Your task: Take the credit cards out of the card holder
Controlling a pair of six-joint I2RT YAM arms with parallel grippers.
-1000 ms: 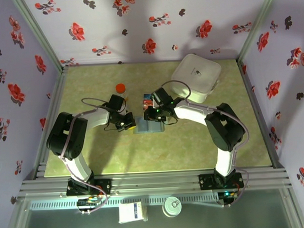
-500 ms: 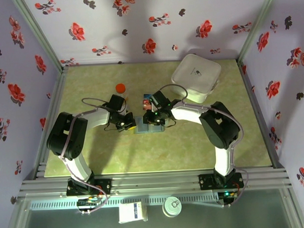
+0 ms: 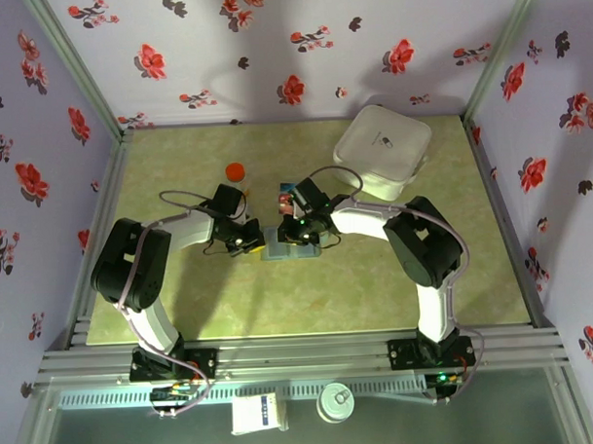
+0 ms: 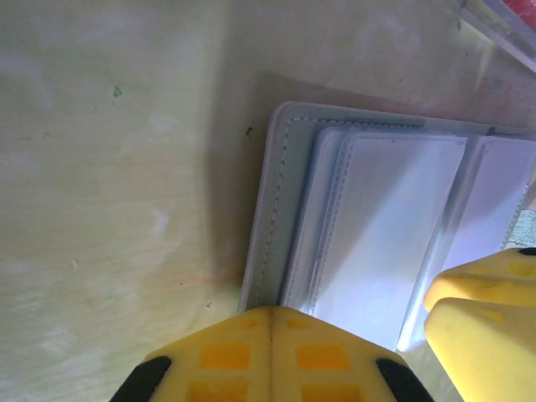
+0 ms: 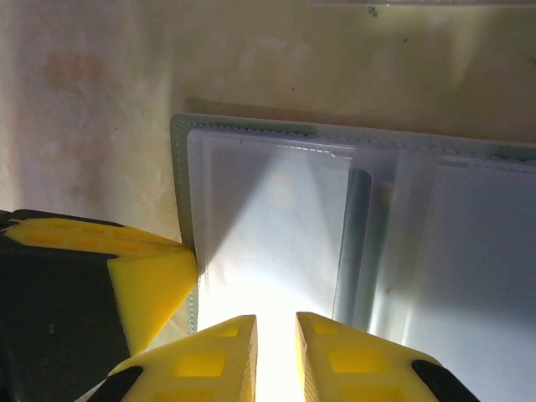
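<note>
Looking down through the top camera, I have the card holder (image 3: 290,252) lying open and flat on the green table (image 3: 182,304), just below the middle of the frame, with both claws meeting over it. The left gripper (image 3: 250,241) sits at its left edge, and the right gripper (image 3: 299,236) is over its middle.

On the left wrist camera that claw is pinched fully closed, its yellow fingertips (image 4: 243,352) pressed together with no gap and touching the holder's stitched lower-left edge. The right claw's fingers show at the lower right, over the clear sleeves.

On the right wrist camera those fingers (image 5: 209,356) stand only a narrow slit apart at the bottom centre, over the left sleeve. The sleeves look pale, and I cannot tell whether a card sits in them.

Just above the holder in the top view, a clear plastic case with blue-and-red contents lies on the table, partly under the right arm. An orange cap (image 3: 235,171) sits upper left of it, and a white case (image 3: 383,151) sits upper right.
</note>
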